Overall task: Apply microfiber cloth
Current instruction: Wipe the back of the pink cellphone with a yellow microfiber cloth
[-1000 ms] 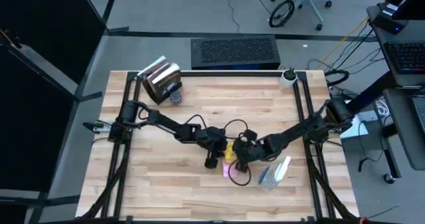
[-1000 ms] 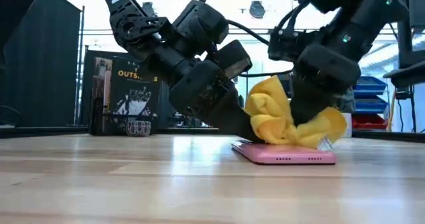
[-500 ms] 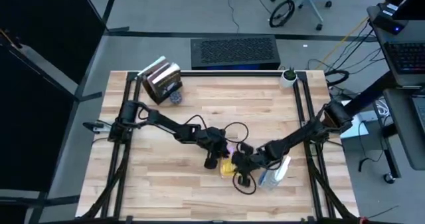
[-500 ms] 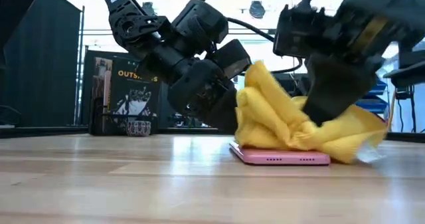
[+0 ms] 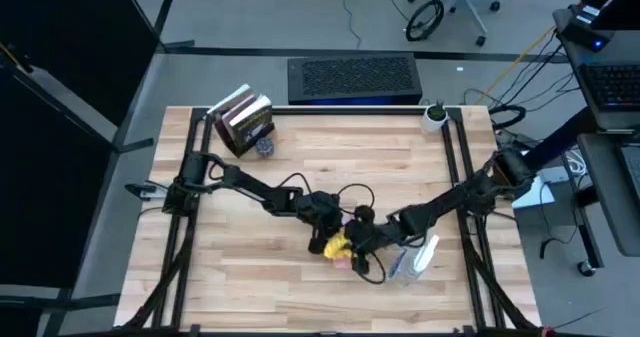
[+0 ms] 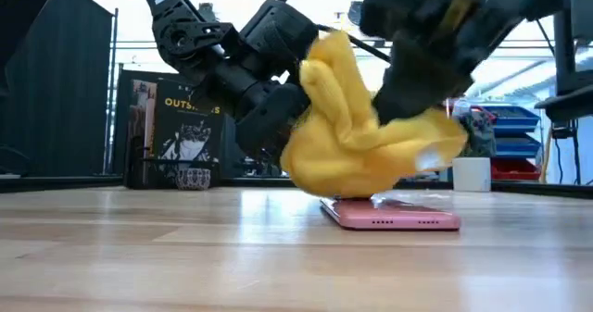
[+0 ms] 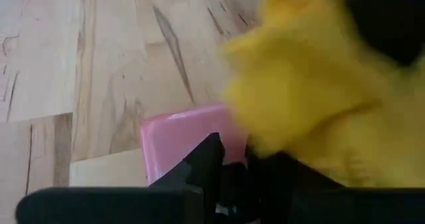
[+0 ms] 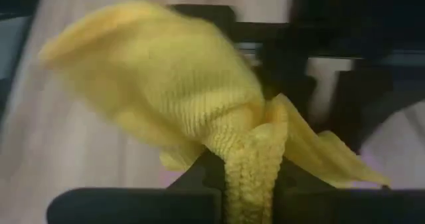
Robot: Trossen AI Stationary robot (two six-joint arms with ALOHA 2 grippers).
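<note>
Yellow microfiber cloth [image 6: 357,136], bunched into a loose wad and pinched at one gathered fold by the right hand [image 8: 249,164], which is clamped firmly on the fabric. Hangs over one end of the pink-cased phone [image 6: 394,215], the lowest folds just above its back or brushing it; cannot tell which. Held by a fold rather than spread, probably so that the soft bulk trails below and can be dragged across the back without the hard tips meeting it.

Lies flat on the wooden surface [image 5: 250,267], pink back up, near the middle between both arms, a sensible spot for either to reach. Left hand [image 7: 242,167] down low at the phone's other end, touching or just beside its edge, most likely to steady it against sliding under the wipe; cannot tell whether open or closed.

Spray bottle [image 5: 415,257] lying on its side just beyond the right arm, apart from the phone and out of the wiping path.

Judged as mid-wipe, with more passes likely needed.
</note>
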